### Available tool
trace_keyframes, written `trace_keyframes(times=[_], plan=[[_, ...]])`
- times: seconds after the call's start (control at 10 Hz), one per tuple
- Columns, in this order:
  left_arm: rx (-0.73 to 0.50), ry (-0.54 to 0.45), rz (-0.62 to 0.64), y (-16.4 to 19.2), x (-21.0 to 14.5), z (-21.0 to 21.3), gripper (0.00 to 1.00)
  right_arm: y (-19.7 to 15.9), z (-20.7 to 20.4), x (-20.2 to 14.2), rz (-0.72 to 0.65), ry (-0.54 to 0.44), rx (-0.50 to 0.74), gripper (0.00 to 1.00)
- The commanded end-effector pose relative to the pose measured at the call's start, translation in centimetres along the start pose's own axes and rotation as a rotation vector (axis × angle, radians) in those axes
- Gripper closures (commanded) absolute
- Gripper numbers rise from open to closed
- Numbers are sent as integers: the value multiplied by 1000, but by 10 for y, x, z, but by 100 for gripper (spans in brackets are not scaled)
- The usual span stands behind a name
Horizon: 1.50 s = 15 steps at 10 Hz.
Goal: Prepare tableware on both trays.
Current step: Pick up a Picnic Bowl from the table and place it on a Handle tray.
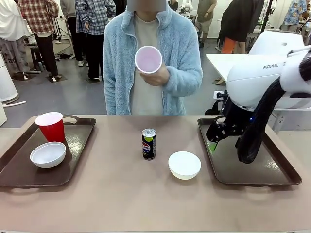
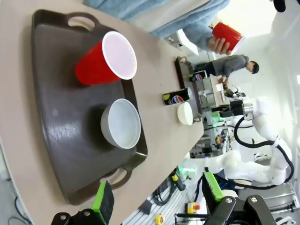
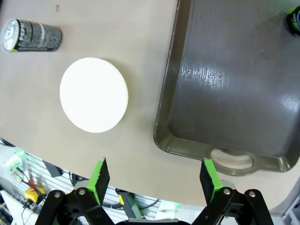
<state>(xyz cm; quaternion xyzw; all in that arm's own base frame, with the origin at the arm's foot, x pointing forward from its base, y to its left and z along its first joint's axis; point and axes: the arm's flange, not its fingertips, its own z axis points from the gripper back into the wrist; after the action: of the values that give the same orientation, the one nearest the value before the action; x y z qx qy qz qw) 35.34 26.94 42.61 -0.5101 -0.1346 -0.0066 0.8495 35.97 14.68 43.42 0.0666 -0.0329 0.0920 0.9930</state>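
left gripper: spread wide, nothing between the pads; knuckles cut off by the bottom edge.
left tray: straight ahead of the left jaws, near handle just past one fingertip; left edge cut off in the front view.
red cup: upright at the left tray's far end, well ahead of the left jaws.
white bowl: on the same tray, just beside the red cup, nearer the left jaws.
can: upright on the bare table, between the trays.
held cup: tilted in the person's hand above the table, white inside toward the front camera; base hidden.
second bowl: on the table between can and right tray, touching neither; ahead of the right jaws, off to one finger's side.
right tray: holds a second can toward its far end; near handle just ahead of the other finger; far end cut off.
right gripper: spread wide, holding nothing; in the front view mostly hidden by its own body.
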Motion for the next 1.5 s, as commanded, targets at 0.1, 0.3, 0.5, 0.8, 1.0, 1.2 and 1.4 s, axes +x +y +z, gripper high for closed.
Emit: trace_keyframes(times=[0.1, 0.3, 0.5, 0.8, 1.0, 1.2, 1.4], plan=[[-10, -5, 0, -4, -4, -1, 0, 6, -10, 4, 10, 19, -11, 0], [-10, -5, 0, -4, -4, -1, 0, 6, -10, 4, 10, 19, -11, 0], [-10, -5, 0, -4, -4, -1, 0, 15, -11, 5, 28, -7, -23, 0], [-10, -5, 0, -4, -4, -1, 0, 0, 40, -113, 209, 1, -353, 0], [-10, -5, 0, -4, -4, -1, 0, -6, 31, -118, 216, 65, -265, 0], [-10, -5, 0, -4, -4, -1, 0, -10, 20, -101, 202, 81, -183, 0], [-10, -5, 0, -4, -4, -1, 0, -7, 11, -79, 167, 88, -72, 0]])
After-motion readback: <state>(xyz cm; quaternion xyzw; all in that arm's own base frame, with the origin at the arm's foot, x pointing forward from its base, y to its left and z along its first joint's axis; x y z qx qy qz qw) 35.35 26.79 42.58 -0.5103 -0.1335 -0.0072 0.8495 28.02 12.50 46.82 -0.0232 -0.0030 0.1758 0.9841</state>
